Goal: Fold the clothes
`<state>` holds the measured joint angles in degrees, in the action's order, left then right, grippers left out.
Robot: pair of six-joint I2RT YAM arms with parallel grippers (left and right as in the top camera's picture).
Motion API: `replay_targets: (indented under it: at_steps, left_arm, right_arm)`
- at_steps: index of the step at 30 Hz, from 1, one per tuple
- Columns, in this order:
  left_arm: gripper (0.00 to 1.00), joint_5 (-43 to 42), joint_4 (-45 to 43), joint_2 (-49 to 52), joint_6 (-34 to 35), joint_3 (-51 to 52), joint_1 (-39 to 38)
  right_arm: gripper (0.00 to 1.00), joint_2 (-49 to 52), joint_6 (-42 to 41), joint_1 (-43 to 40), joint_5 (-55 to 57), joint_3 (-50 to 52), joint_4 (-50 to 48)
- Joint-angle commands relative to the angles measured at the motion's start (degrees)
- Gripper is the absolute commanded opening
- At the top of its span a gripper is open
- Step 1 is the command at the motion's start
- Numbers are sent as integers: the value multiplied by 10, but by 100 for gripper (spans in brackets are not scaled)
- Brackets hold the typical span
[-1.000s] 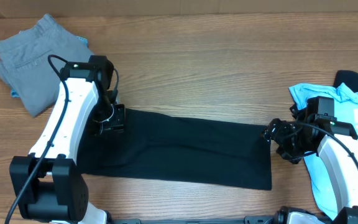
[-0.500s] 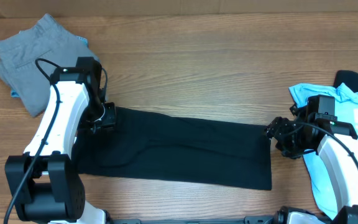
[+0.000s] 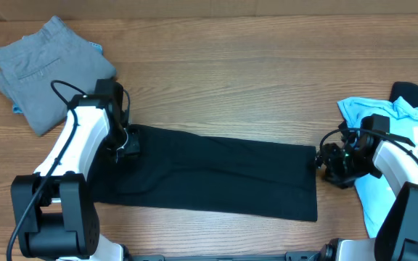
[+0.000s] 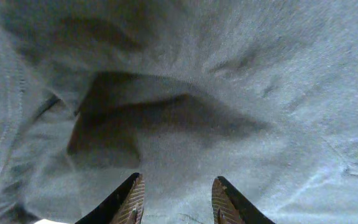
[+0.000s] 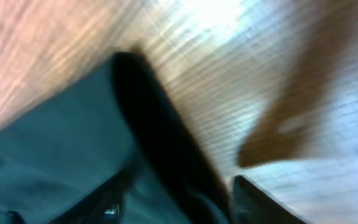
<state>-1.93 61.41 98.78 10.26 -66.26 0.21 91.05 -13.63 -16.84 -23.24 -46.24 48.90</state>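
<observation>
Two end effectors bracket a large plain black short-sleeved T-shirt (image 3: 216, 174). It lies across the middle of the wooden worktop (image 3: 231, 80) as a long, narrowed band running from 9 o'clock to 3 o'clock. That shape suggests the sides are already folded in, so the step left is probably to bring the ends together.

The left end effector (image 3: 125, 143) sits on the band's 10 o'clock corner. Its wrist view shows both fingers apart, with dark cloth filling the gap and a raised wrinkle ahead. It is open over the fabric, not pinching it.

The right end effector (image 3: 324, 163) stands at the band's 3 o'clock end, at the short edge. Its wrist view is blurred, yet the thick folded hem runs between two spread fingers. It is open astride the edge, placed to take all the layers at once.

Grey trousers with a pocket (image 3: 35, 69) rest at 10 o'clock and a light-blue white-printed tee (image 3: 405, 116) at 3 o'clock. Both lie clear of the band, presumably set aside so the fold has room.
</observation>
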Motion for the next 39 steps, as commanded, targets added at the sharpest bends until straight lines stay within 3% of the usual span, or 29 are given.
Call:
replay_targets:
  at_steps: [1,7,12,22,25,27,28,39]
  left_arm:
    - [40,-7,-17,2,-15,21,2]
    - [39,-4,-62,2,-15,62,2]
    - [38,-4,-110,2,-14,107,2]
    - [33,72,-152,3,29,167,2]
    - [33,83,-158,3,42,174,2]
    - [32,85,-161,3,42,174,2]
    - [31,86,-162,3,42,174,2]
    - [34,85,-165,3,41,174,3]
  right_arm:
    - [48,-2,34,-2,-59,-8,-21]
    - [31,-2,34,-2,-66,-7,-22]
    - [4,-2,28,-2,-67,-8,-58]
    - [5,-2,-16,-2,-17,-8,-120]
    - [15,-2,-16,-2,-8,-8,-117]
    - [35,-2,-16,-2,-8,-8,-105]
    - [38,-2,-16,-2,-8,-8,-96]
    - [36,-2,27,-8,-45,-7,7]
